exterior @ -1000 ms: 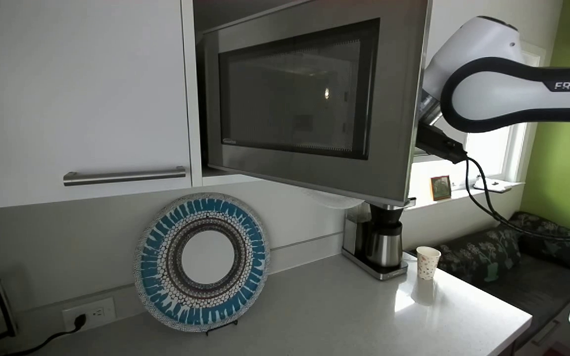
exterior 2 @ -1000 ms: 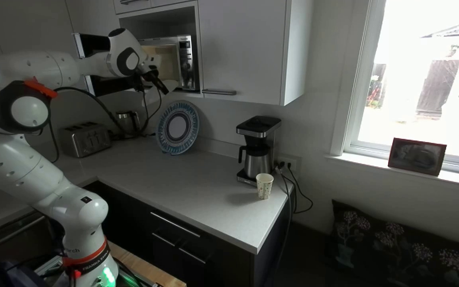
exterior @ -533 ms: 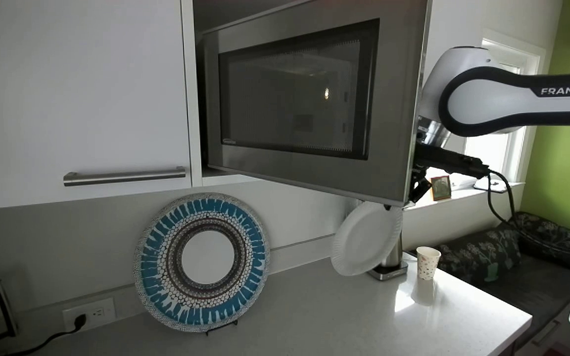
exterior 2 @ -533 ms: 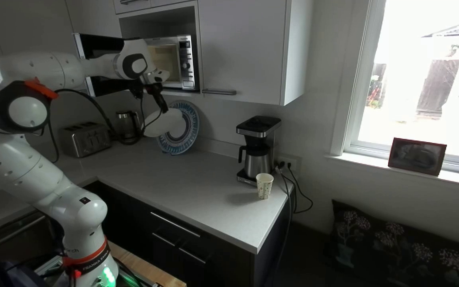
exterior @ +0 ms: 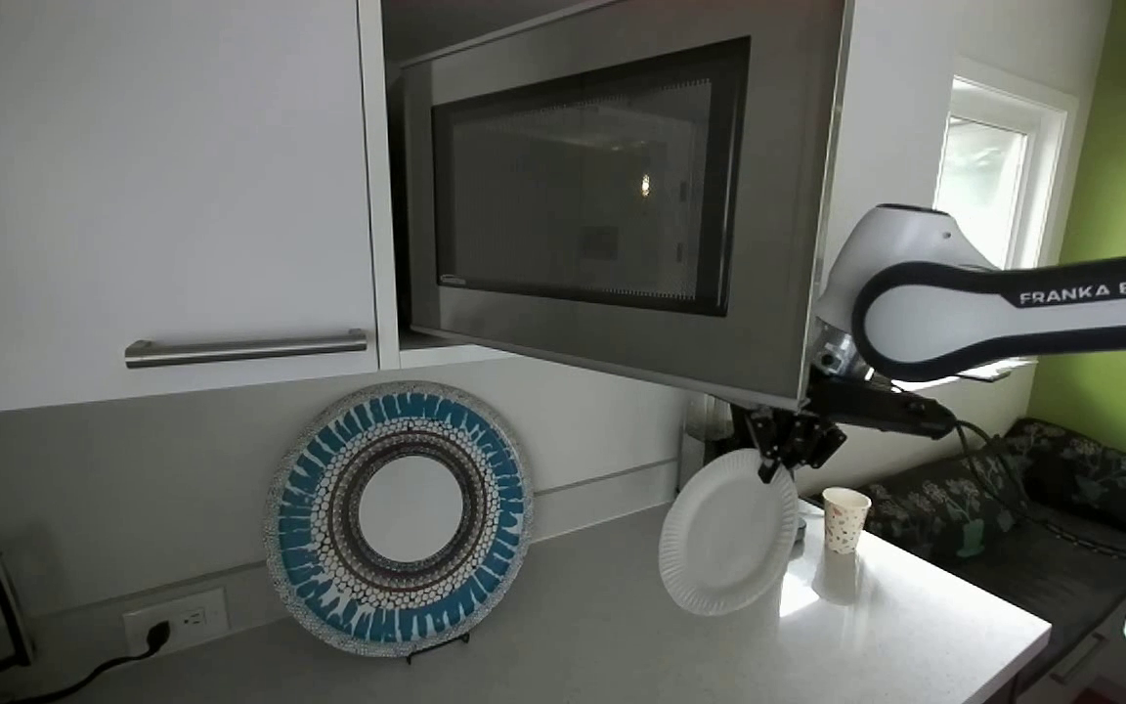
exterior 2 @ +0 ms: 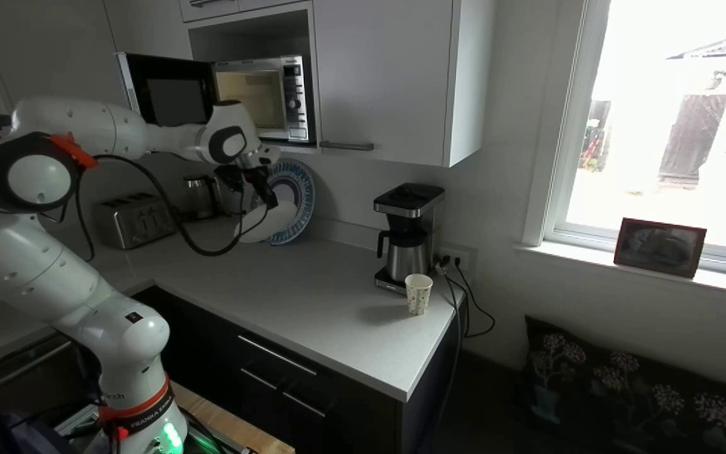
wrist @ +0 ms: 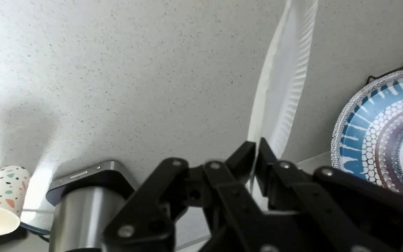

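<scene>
A speckled pale-grey countertop [exterior 2: 312, 315] lies partly below a white, jointed robot arm [exterior 2: 54, 258] with black trim. Higher up, a boxy stainless-steel microwave [exterior 2: 256, 98] has its windowed door [exterior: 612, 196] swung open. On the countertop stand a black-and-silver metal coffee maker [exterior 2: 407, 239] and, well apart, a round blue, white and grey patterned platter [exterior: 411, 508], propped nearly upright. A round, fluted white paper plate [exterior: 729, 538] hangs steeply tilted over the countertop; in the wrist view it shows edge-on, between platter and coffee maker. A black two-fingered gripper [wrist: 255, 144] is clamped on the plate's rim. Just beside the coffee maker stands a small white paper cup [exterior 2: 418, 294] with coloured flecks.
</scene>
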